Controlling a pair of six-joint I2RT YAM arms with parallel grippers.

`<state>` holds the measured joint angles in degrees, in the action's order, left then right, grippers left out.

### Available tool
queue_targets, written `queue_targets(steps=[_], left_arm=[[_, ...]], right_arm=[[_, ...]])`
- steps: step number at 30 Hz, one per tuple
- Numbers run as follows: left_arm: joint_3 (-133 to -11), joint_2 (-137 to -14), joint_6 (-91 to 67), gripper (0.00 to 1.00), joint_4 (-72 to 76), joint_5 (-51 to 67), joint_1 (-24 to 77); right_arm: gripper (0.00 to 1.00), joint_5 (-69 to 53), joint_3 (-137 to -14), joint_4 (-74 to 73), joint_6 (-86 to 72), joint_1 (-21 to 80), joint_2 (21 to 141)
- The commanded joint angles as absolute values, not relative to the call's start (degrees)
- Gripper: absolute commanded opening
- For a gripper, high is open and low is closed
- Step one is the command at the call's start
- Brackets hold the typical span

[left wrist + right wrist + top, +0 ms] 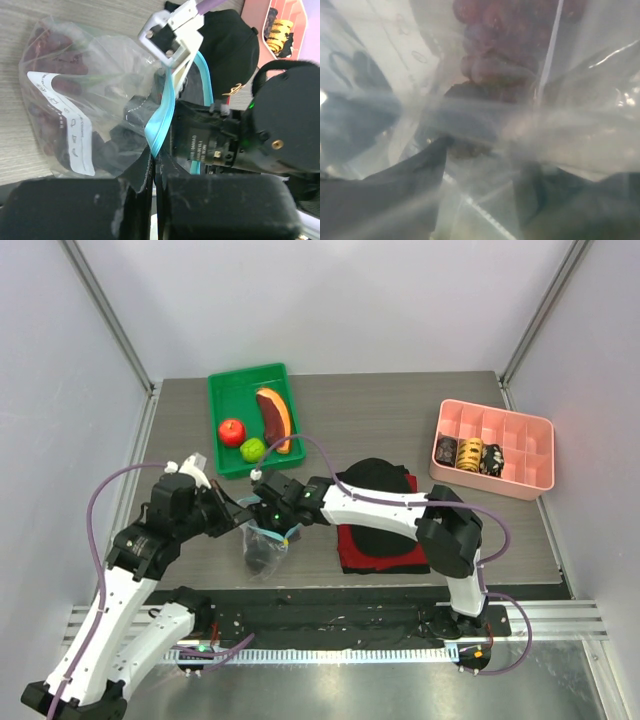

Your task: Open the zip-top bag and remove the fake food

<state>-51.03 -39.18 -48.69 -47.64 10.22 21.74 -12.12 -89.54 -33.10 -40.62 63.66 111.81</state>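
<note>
The clear zip-top bag hangs just above the table between both grippers, with the dark purple grape bunch still inside. My left gripper is shut on the bag's light blue zip strip at the mouth. My right gripper reaches down into the bag's mouth. In the right wrist view its jaws stand apart inside the plastic, with the grape bunch just ahead. The red apple, melon slice and small green piece lie in the green tray.
A black cap lies on a red cloth right of the bag, under the right arm. A pink divided box with dark and yellow items stands at the right. The green tray is at the back left.
</note>
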Motion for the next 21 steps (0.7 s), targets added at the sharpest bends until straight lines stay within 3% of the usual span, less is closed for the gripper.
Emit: queue_targets(steps=[1,5,14,18,21], left_arm=[[-50.3,-38.1,-49.0,0.0,-48.2,9.7,21.7],[-49.5,-36.5,-49.1,0.0,-50.3,9.0,21.7],[-47.8,-33.8,-49.4,0.0,-53.0,8.8,21.7],[-47.5,-33.5,-49.3,0.0,-53.6,8.7,21.8],[-47.5,-33.2,-48.7,0.0,-54.9,7.9,21.7]], right_arm=[[0.63,-11.8,-87.0,-26.0,-40.3,65.1,111.2],[0.76,-11.2,-86.5,-22.6,-40.3,66.3,111.5],[0.82,-10.6,-85.7,-16.1,-41.3,67.9,114.3],[0.81,-10.1,-88.0,-17.1,-41.3,68.0,117.6],[0.65,-8.4,-87.5,-19.2,-40.4,67.9,115.6]])
